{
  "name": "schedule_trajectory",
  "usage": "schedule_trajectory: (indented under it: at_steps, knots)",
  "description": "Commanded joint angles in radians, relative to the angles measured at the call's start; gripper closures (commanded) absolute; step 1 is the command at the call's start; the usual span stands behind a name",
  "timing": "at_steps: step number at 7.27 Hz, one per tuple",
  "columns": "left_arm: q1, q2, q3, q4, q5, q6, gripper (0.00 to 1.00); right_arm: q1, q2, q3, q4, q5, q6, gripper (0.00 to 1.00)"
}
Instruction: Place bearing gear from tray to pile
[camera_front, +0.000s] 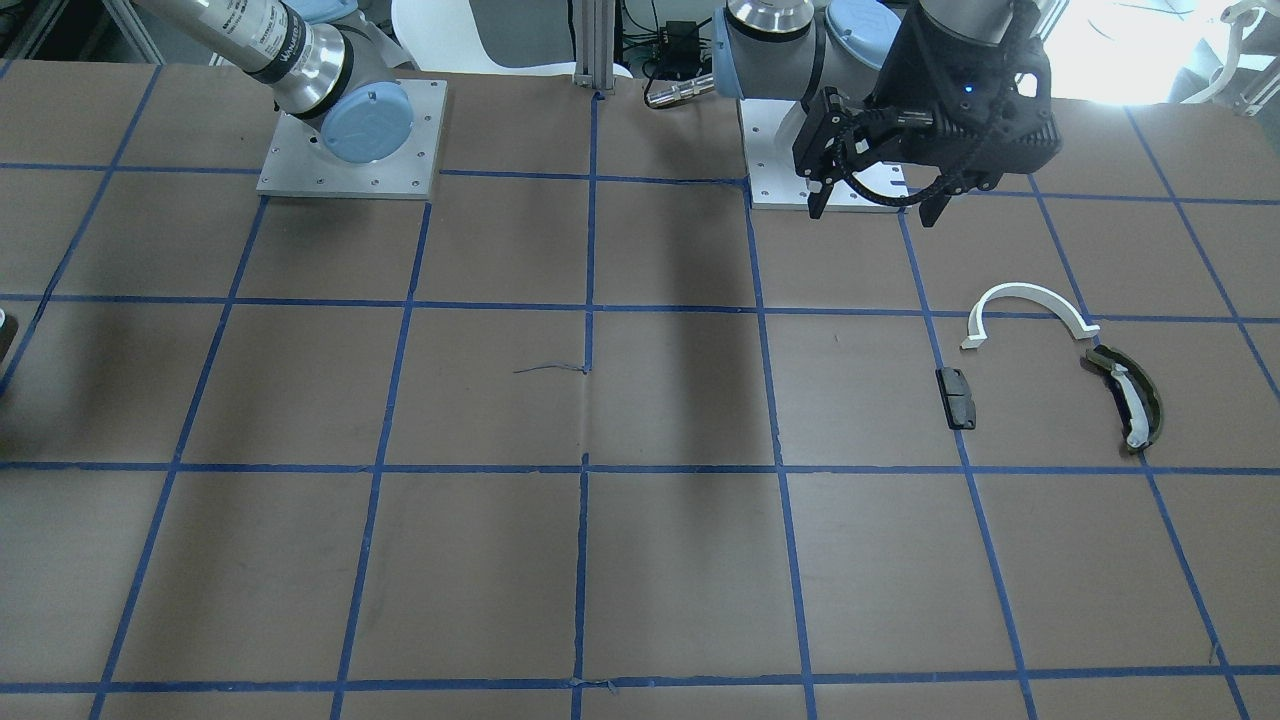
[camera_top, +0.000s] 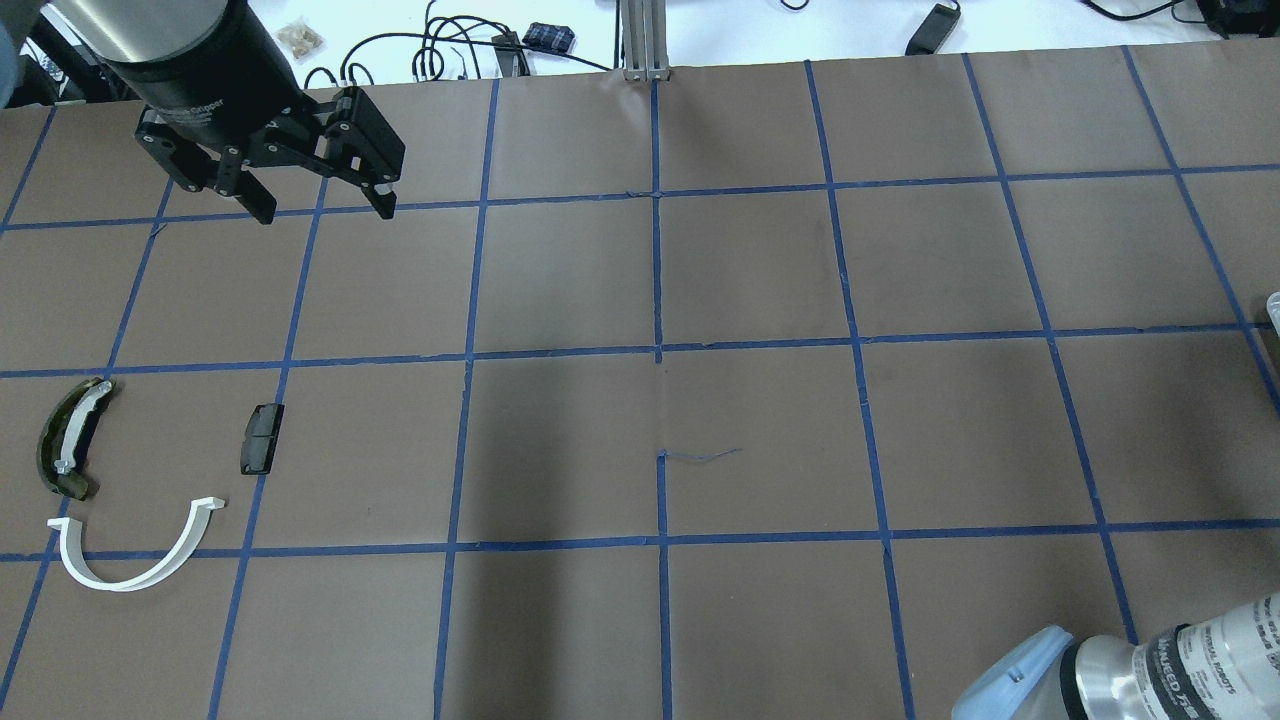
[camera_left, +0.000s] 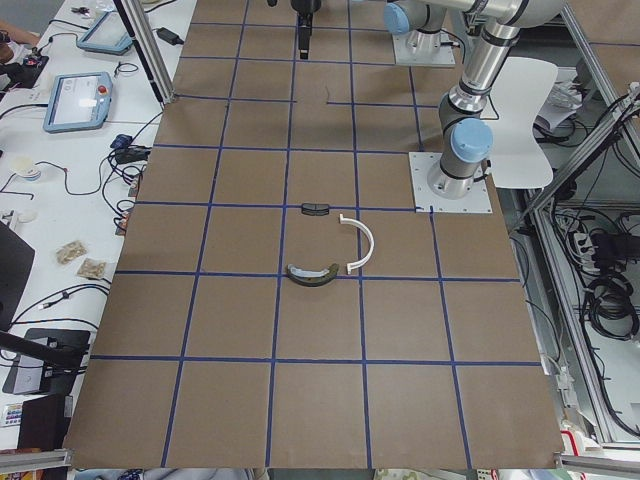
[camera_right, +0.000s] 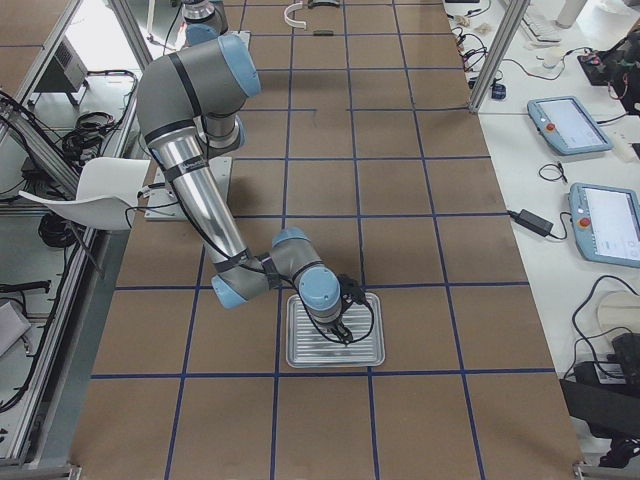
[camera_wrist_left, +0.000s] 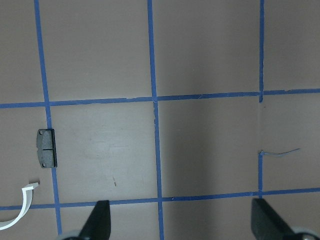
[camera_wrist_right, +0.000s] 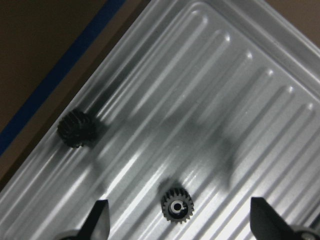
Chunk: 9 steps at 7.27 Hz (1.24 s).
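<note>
A ribbed metal tray (camera_wrist_right: 215, 95) holds two small black gears: a bearing gear (camera_wrist_right: 176, 207) lying flat with a bright hub, and another gear (camera_wrist_right: 76, 130) near the rim. My right gripper (camera_wrist_right: 182, 225) is open, just above the tray (camera_right: 372, 356), with the bearing gear between its fingers. The pile lies at the other end of the table: a white half-ring arc (camera_top: 125, 585), an olive curved shoe (camera_top: 68, 440) and a black pad (camera_top: 261, 437). My left gripper (camera_top: 322, 208) is open and empty, raised beyond the pile.
Blue tape lines grid the brown table. The arms' base plates (camera_front: 350, 140) sit at the robot's edge. An aluminium post (camera_top: 645, 40) stands at the far edge. Teach pendants (camera_right: 570, 125) and cables lie on the side bench.
</note>
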<state>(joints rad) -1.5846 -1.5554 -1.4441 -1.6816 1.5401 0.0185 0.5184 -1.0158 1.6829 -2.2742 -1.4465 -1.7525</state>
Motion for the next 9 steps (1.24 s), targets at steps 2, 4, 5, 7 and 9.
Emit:
schedule_trajectory:
  at_steps: [2,4,5,7,9]
  knots:
    - [0.000,0.000,0.001,0.000,0.000,0.000,0.00,0.000,0.005,0.001,-0.007,0.003,-0.018,0.35]
    - [0.000,0.000,0.001,0.000,0.000,0.001,0.00,0.000,0.003,0.006,-0.005,0.001,-0.018,0.72]
    - [0.000,0.000,0.001,0.000,0.000,0.000,0.00,0.000,0.005,0.007,-0.005,0.001,-0.016,0.78]
    - [0.000,0.000,0.001,-0.001,0.000,0.000,0.00,0.000,-0.003,0.009,-0.001,-0.009,-0.005,0.89]
    - [0.000,0.002,-0.001,0.000,0.000,0.000,0.00,0.003,-0.064,-0.005,0.016,-0.014,0.016,0.89]
